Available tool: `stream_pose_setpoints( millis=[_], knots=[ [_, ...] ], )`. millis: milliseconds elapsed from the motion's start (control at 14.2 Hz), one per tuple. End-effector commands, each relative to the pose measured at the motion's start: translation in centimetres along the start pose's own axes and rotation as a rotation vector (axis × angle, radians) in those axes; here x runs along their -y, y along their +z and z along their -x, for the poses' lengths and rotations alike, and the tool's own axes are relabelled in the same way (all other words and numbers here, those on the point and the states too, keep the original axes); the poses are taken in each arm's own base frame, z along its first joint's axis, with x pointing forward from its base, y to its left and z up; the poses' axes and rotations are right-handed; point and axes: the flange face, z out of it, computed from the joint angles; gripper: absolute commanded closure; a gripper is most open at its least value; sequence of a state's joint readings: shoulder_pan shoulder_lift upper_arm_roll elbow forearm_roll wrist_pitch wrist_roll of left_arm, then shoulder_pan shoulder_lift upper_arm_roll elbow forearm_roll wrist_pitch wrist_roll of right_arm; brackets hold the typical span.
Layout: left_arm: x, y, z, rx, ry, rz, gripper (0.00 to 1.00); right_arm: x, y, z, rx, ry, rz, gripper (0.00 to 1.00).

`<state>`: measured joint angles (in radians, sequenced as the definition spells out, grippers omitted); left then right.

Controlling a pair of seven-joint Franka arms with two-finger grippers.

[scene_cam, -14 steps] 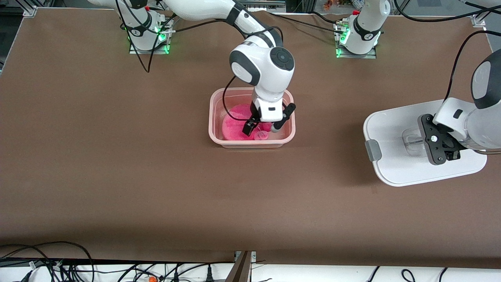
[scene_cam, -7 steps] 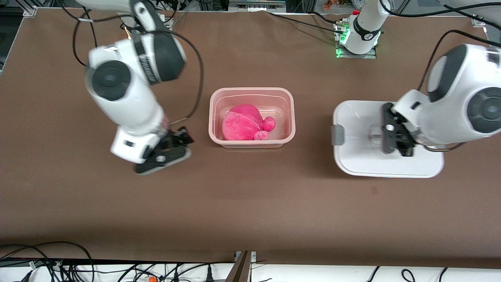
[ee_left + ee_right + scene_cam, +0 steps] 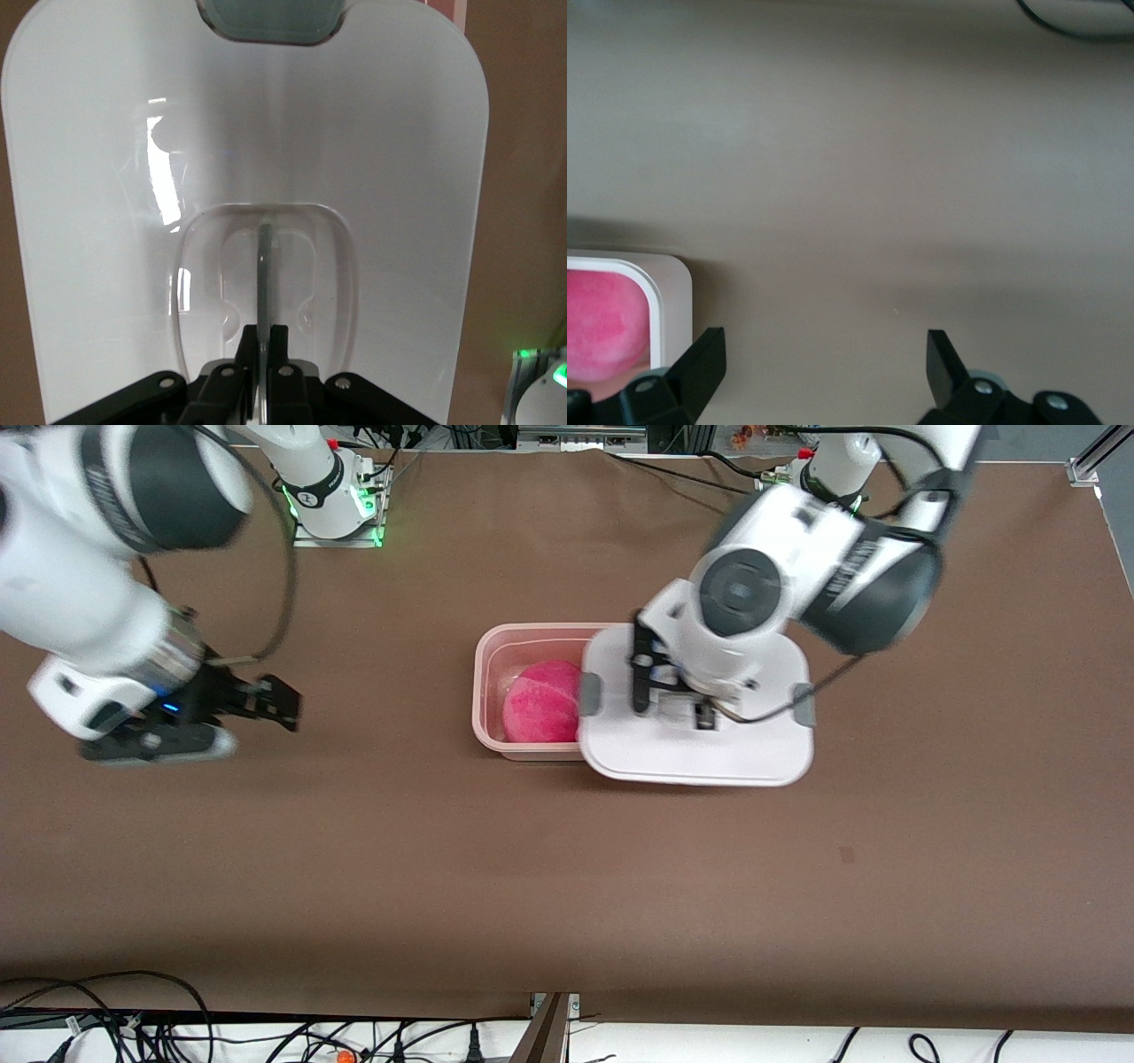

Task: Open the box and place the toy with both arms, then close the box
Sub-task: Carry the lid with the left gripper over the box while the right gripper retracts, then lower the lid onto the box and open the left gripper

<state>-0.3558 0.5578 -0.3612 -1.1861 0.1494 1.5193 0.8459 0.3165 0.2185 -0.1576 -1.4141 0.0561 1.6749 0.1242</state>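
Front view: round hot-pink plush toy [image 3: 539, 714] sits in the translucent pink plastic tub [image 3: 485, 691]. Left gripper [image 3: 669, 691] clamps the white lid [image 3: 691, 753] by its clear handle [image 3: 263, 274], over the tub, half covering it. Right gripper [image 3: 266, 701] spread wide, drawing back over bare table [image 3: 443, 868]. Left: seat lid.

High front camera faces both arms; wrist cameras look down close.
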Motion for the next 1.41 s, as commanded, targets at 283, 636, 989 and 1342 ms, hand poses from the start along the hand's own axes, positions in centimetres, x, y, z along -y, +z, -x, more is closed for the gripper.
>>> stream_pose_setpoints(
  millis=[283,636,989,1342],
  knots=[
    [-3.9,6.2,-10.8,-0.047,-0.037,-0.025,1.0,-4.0,-2.4,3.7,-0.004,0.03,-0.027,0.0],
    [-5.9,8.5,-13.8,-0.008,-0.012,-0.051,1.0,-4.4,-4.5,3.4,-0.046,0.019,0.005,0.0],
    [-5.6,10.6,-15.0,-0.012,-0.056,-0.073,1.0,-3.9,-4.0,3.5,-0.024,0.005,0.016,0.0],
    [-5.0,10.8,-14.8,-0.021,-0.068,-0.074,1.0,-5.0,-3.4,3.4,0.005,0.023,0.022,0.0]
  ],
)
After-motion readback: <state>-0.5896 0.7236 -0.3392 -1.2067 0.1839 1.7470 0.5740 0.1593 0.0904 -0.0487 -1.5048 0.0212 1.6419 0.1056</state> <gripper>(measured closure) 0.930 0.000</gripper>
